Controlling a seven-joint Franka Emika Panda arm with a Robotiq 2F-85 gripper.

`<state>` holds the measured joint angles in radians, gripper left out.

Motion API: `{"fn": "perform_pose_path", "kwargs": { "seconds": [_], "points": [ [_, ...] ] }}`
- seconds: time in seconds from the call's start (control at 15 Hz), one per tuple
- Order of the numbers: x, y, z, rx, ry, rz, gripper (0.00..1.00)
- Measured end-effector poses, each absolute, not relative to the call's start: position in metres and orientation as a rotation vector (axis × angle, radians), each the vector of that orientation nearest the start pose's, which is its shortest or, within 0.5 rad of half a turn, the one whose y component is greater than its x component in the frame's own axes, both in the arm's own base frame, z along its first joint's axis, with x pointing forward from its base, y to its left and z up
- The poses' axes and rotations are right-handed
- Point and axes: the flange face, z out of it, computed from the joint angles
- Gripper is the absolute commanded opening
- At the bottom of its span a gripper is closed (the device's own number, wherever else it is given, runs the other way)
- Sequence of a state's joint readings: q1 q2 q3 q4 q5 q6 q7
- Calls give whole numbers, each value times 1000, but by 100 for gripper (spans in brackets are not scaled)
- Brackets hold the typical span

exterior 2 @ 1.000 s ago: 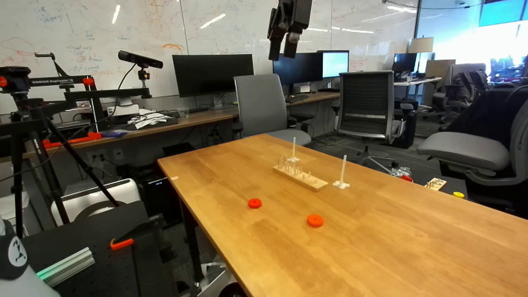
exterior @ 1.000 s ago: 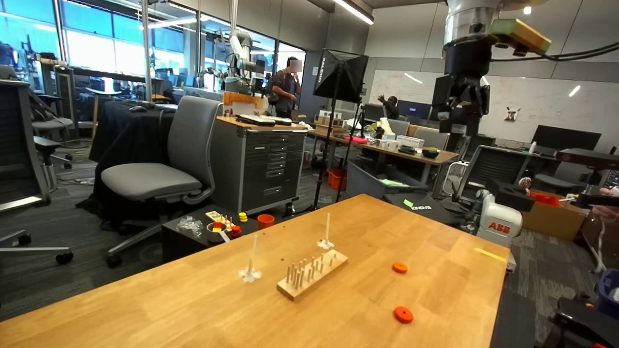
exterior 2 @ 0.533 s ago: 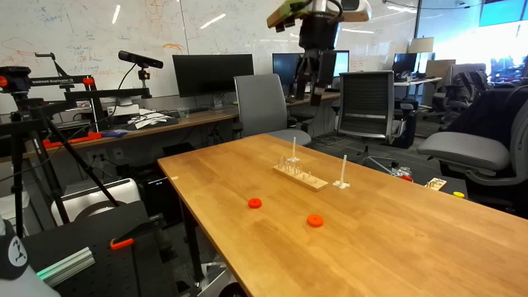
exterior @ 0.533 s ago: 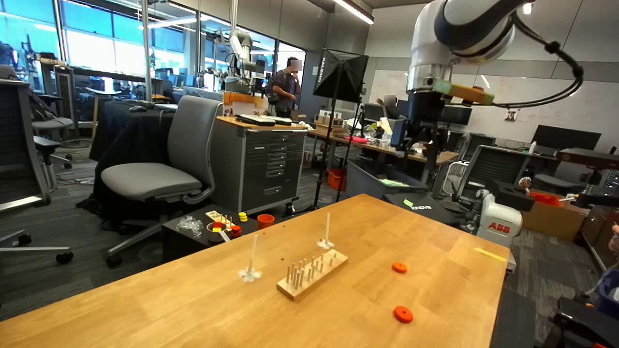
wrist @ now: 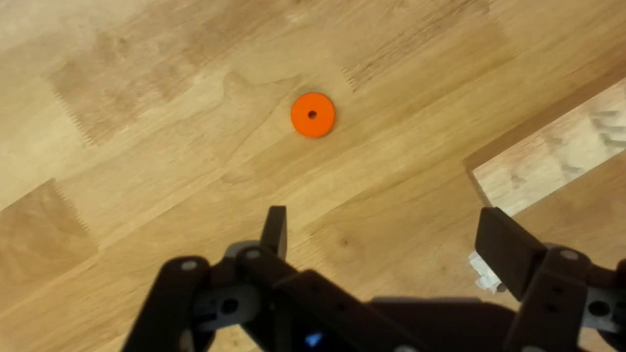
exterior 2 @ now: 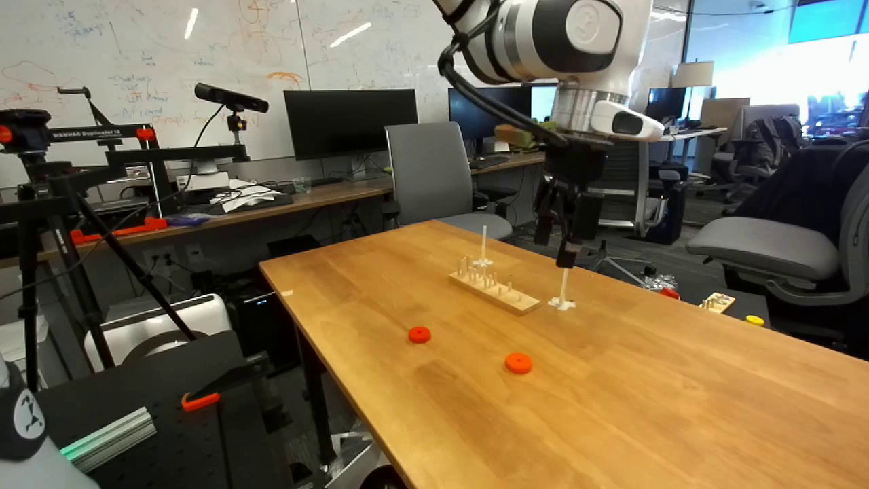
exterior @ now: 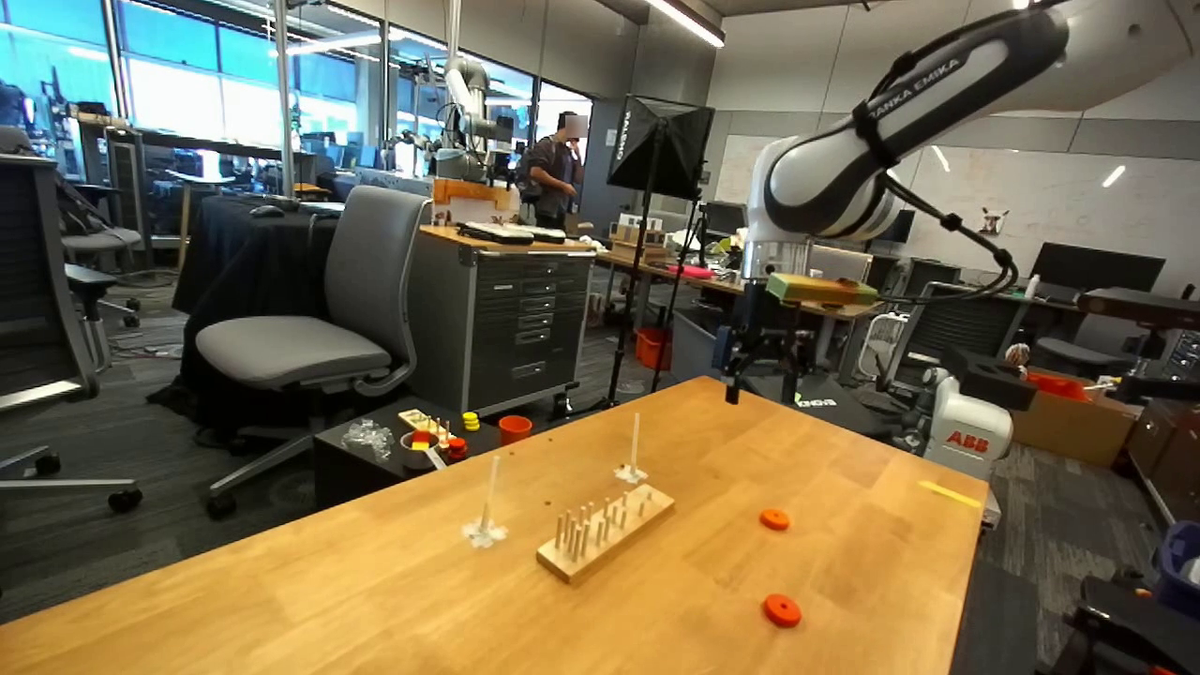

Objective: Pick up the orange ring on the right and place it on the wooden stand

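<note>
In an exterior view my arm [exterior: 923,94] slopes down from the upper right and bends at the wrist [exterior: 797,192]. My gripper [wrist: 384,220] hangs pointing downward, its two fingers [wrist: 508,252] standing wide apart.

The windows [exterior: 173,103] glare near-white, and the whiteboard [exterior 2: 366,61] carries bright reflections.

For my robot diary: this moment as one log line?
end effector: open, above wooden table; orange rings: both on table; wooden peg stand: ringless
</note>
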<state>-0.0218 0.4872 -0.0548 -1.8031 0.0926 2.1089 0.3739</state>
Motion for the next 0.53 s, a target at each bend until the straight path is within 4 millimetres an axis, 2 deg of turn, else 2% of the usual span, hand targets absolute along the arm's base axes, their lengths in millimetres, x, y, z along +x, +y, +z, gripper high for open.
{"fn": "perform_pose_path", "kwargs": {
  "seconds": [0.2,0.27,0.47,0.53],
  "points": [
    [632,-51,223,-3012,823,318,100],
    [632,-53,215,-3012,833,333,100],
    [635,-54,212,-3011,844,332,100],
    [636,-54,213,-3011,845,328,89]
  ]
}}
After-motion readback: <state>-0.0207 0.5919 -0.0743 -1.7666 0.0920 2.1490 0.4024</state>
